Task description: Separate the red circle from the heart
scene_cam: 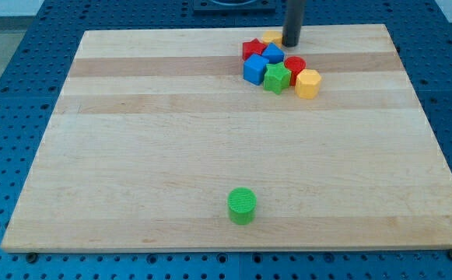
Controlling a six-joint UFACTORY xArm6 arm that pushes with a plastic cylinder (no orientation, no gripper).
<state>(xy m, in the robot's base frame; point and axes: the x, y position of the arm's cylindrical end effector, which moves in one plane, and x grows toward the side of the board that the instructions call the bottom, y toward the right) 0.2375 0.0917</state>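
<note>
- One dark rod comes down from the view's top, and my tip [291, 43] sits on the wooden board [171, 155] at the far edge of a bunch of blocks.
- It has no jaws to open or shut, so it holds nothing; it can only push.
- Right beside my tip, on the view's left, is a yellow block [271, 37]. Part of it is hidden behind other blocks, so I cannot tell its shape. It could be the heart, but that is only a guess.
- Just below my tip is a blue block [273, 53], and next to that a red block [252, 50] with pointy edges.
- A bit lower, toward the view's right, is the red circle [295, 65]. It is the block I must move, and it is squeezed between others.
- Touching it or very near are a green block [277, 78], a blue cube [254, 70] and another yellow block [308, 83] with flat sides.
- Far away, near the view's bottom, a green circle [242, 205] stands all alone.
- To do this well, I think my tip should slide down into the gap by the red circle and push it to the view's right or bottom, where the board is bare.
- Go slowly, because the blocks are packed tight and a hard push may drag the neighbours along too.
- I cannot see the rod's top; it is cut off by the picture's edge.
</note>
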